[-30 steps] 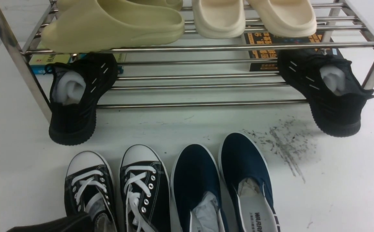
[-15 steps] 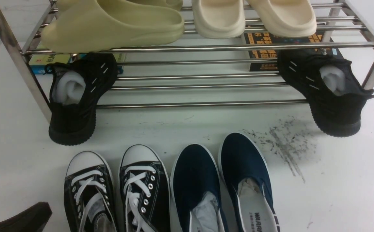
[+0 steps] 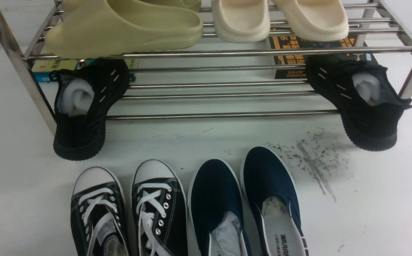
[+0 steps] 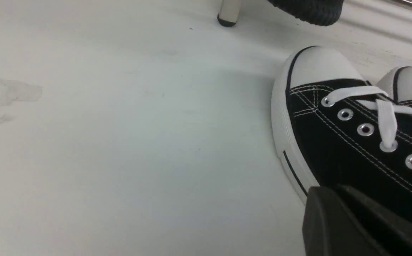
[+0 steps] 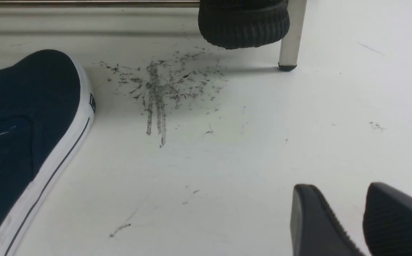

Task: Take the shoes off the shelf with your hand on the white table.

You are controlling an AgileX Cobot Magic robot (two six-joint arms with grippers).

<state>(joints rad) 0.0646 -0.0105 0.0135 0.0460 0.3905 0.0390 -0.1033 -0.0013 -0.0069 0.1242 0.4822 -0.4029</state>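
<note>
The pair of black canvas sneakers [image 3: 128, 209] with white laces and toe caps stands on the white table [image 3: 17, 170], in front of the chrome shelf [image 3: 220, 115]. In the left wrist view the left sneaker [image 4: 341, 142] is close. One dark finger [image 4: 330, 220] of my left gripper sits right beside that shoe's sole; the other finger is hidden. My right gripper [image 5: 337, 190] hovers low over bare table, its jaws a little apart and empty. Neither gripper shows in the front view.
Navy slip-ons [image 3: 245, 202] stand right of the sneakers, one also in the right wrist view [image 5: 25, 135]. Black knit sneakers [image 3: 85, 106] [image 3: 362, 103] hang off the lower tier. Slides [image 3: 124, 28] lie on the top tier. Grey scuff marks [image 3: 312, 160] are at the right.
The dark left gripper, at the left sneaker's heel a second ago, has drawn back left and down out of the front view. The shoes have not moved.
</note>
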